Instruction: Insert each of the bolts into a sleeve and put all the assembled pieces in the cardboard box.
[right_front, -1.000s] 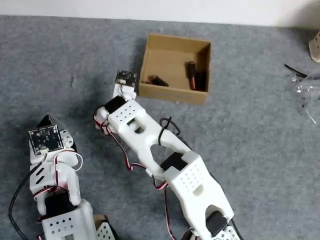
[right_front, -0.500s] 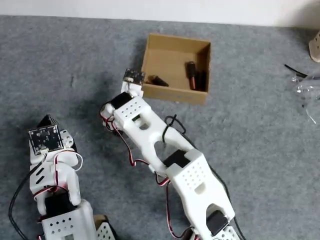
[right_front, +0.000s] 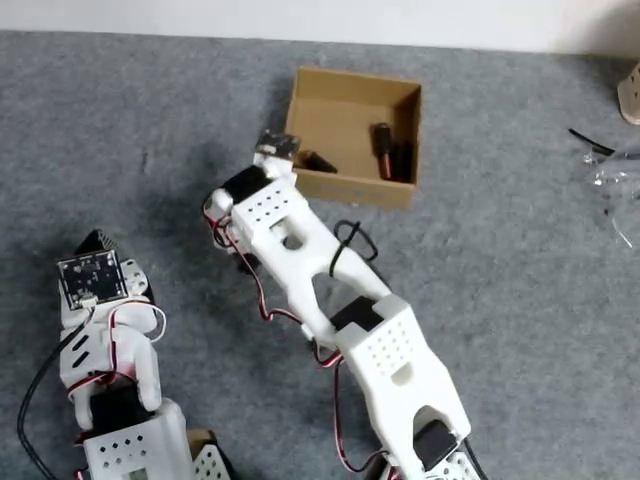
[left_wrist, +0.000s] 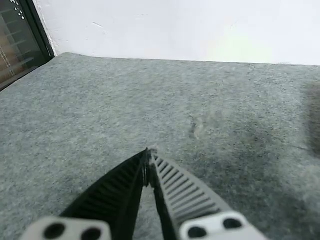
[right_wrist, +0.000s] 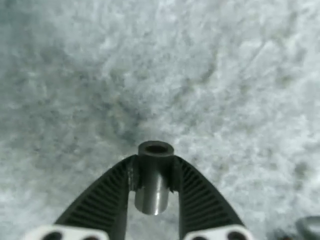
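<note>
A grey felt-like mat (right_front: 150, 120) covers the whole table. Seen from above, the white right arm (right_front: 300, 250) stretches from the near edge diagonally across the middle, and its wrist ends just beside the near left corner of the cardboard box (right_front: 345, 185). The left arm (right_front: 105, 350) sits folded at the near left, well apart from the box. The box is open-topped and lies toward the far side of the mat. Inside it are two dark cylindrical pieces: one piece with a reddish-brown band (right_front: 383, 148) near the right wall, and a second dark piece (right_front: 318, 161) against the near wall at the left. A tangle of clear plastic (right_front: 610, 175) lies at the far right edge of the mat. In the right wrist view, the right gripper (right_wrist: 155, 162) is closed around a dark grey sleeve (right_wrist: 152, 192), with a ribbed finger pressed against each side of it. The sleeve's hollow round end points away from the wrist, over bare mat. Whether a bolt sits inside the sleeve cannot be told. In the left wrist view, the left gripper (left_wrist: 149, 156) holds nothing; its two ribbed fingers meet at the tips above the mat.
</note>
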